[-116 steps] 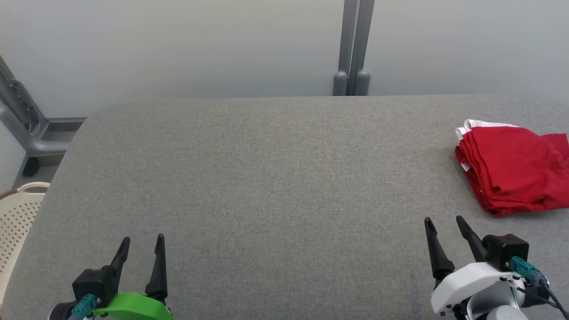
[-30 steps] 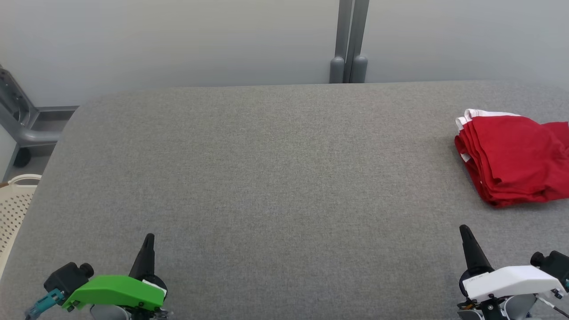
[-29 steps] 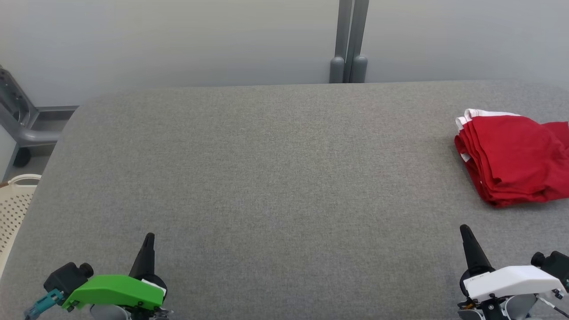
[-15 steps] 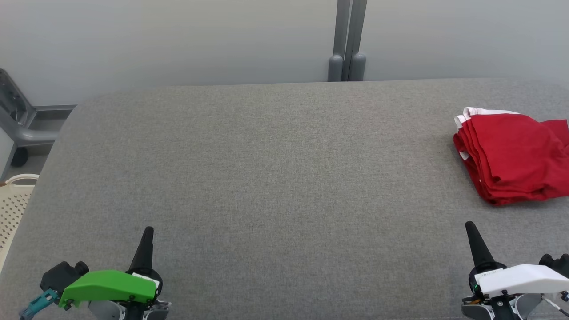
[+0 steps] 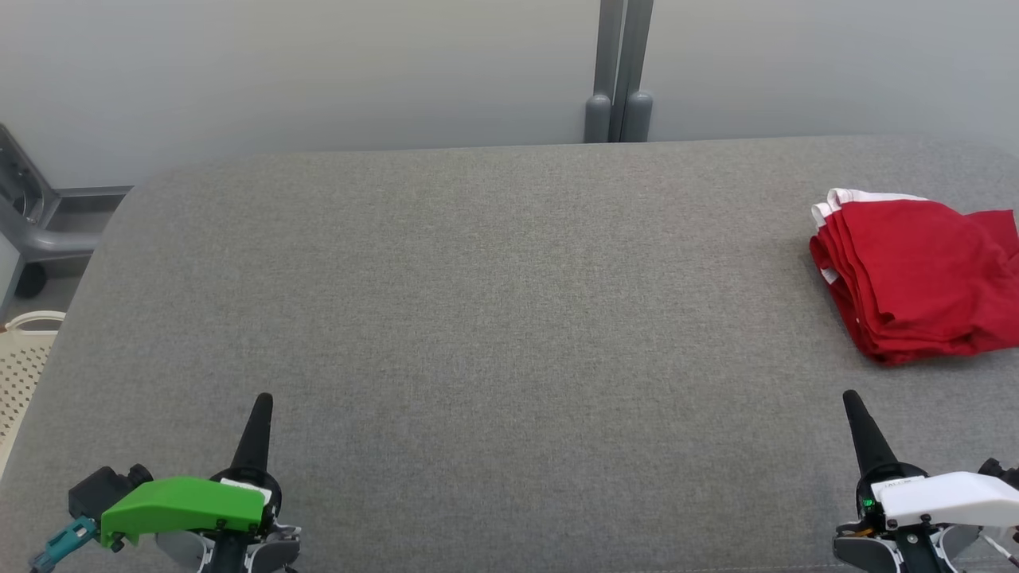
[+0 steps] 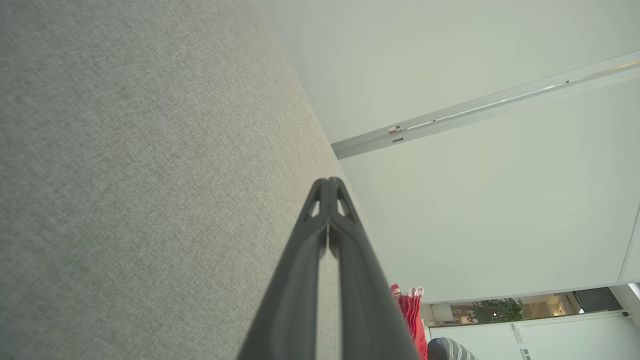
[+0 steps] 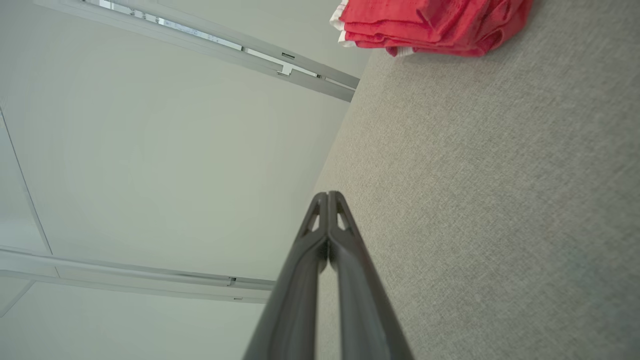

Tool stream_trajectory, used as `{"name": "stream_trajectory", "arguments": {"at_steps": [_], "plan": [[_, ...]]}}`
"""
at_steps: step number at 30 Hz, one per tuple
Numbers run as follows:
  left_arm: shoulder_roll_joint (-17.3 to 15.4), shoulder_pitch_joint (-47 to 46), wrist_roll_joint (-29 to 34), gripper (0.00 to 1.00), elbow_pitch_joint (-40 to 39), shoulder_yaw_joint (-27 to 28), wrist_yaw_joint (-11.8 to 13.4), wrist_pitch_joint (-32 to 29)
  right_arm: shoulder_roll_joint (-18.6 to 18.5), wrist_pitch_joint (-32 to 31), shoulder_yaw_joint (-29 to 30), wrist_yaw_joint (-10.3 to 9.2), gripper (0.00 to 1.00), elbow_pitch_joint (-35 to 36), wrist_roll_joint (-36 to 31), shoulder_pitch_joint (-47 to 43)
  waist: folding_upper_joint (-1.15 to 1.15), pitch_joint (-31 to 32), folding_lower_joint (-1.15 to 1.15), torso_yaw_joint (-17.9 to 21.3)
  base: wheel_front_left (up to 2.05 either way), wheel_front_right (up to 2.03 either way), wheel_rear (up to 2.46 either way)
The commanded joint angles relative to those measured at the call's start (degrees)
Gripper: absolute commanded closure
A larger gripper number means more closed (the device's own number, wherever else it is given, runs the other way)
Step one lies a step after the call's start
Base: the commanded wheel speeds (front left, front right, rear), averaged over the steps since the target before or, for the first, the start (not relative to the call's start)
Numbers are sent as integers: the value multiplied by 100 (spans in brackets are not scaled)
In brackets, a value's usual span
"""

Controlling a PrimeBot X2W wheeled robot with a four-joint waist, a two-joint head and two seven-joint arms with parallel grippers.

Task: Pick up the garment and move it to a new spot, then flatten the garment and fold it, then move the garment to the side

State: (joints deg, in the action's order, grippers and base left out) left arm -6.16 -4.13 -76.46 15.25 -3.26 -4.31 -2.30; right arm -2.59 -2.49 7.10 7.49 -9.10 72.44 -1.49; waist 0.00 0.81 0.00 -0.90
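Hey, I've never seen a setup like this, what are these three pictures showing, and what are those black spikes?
This is a two-armed robot. The wide picture is from a camera on its head, looking down at a grey padded table. The black spikes are its claws: left claw by the green cover, right claw by the white one, both shut and empty. The other two pictures come from wrist cameras looking along each claw. A folded red garment lies on the table's right side, untouched.

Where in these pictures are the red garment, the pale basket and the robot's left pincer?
red garment (image 5: 915,278): head view, middle of the folded cloth.
basket (image 5: 20,382): head view, its perforated wall.
left pincer (image 5: 262,402): head view, the shut fingertips.
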Motion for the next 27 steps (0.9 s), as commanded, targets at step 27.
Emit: {"name": "stream_trajectory", "arguments": {"at_steps": [27], "plan": [[215,-224,-1067,100,-92,377,-230,-308,-39,-202,185,2,100,215,1352,-29,0,-58,0,53,0,0,0]]}}
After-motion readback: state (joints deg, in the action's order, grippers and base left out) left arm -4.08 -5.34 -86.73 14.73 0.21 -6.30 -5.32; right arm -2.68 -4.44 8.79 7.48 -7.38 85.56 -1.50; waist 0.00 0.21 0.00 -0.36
